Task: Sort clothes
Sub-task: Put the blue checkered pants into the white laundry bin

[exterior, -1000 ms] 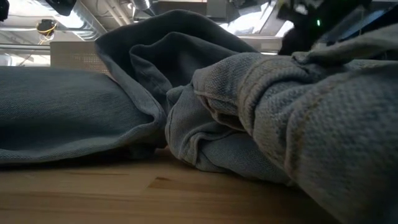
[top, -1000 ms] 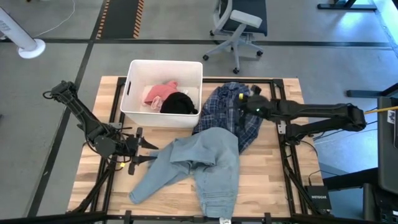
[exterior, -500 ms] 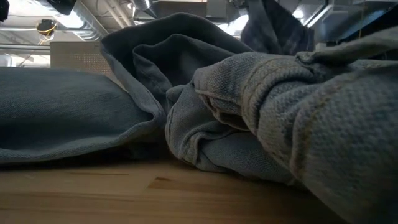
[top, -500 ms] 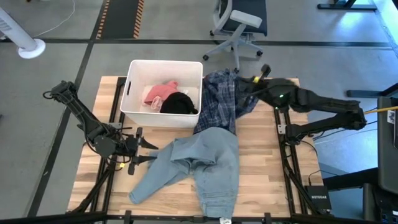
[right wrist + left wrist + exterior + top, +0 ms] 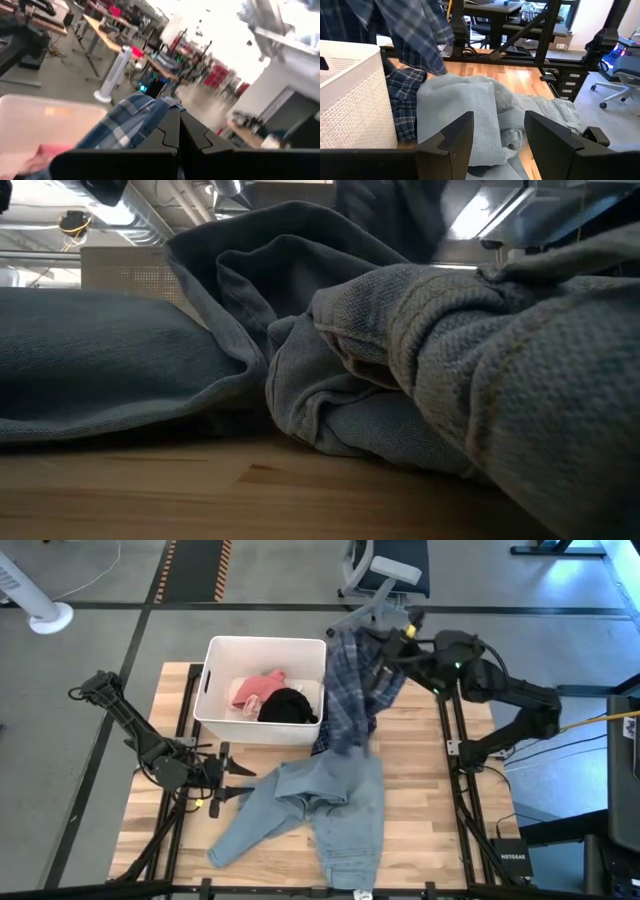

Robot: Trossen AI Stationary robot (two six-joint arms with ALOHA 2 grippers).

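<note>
Up by the far edge of the bench (image 5: 420, 790), the right gripper (image 5: 385, 643) had its fingers pinched shut on the dark blue plaid shirt (image 5: 355, 690). That shirt hung in a long strip from the fingers, its long axis running from the far edge down toward the middle of the bench, with the lower end just above or maybe touching the top of the light blue denim (image 5: 320, 805). Honestly couldn't tell which from overhead. In the right wrist view the plaid (image 5: 125, 122) bunched right at the closed fingers (image 5: 170, 132).

The denim lay flat and sprawled, its main body running toward the near edge and one leg stretched out diagonally toward the near left corner. It filled most of the low view (image 5: 420, 380) in rumpled folds.

The white bin (image 5: 215, 690) sat at the far left part of the bench, holding the pink piece (image 5: 255, 690) and the small black piece (image 5: 288, 708) side by side, touching. The hanging shirt was just beside the bin's right wall.

The left gripper (image 5: 232, 780) waited low near the left side, fingers partly open and holding nothing, pointed at the denim (image 5: 470, 115) just ahead of it. Bare wood showed on the right half of the bench and along the near left edge.
</note>
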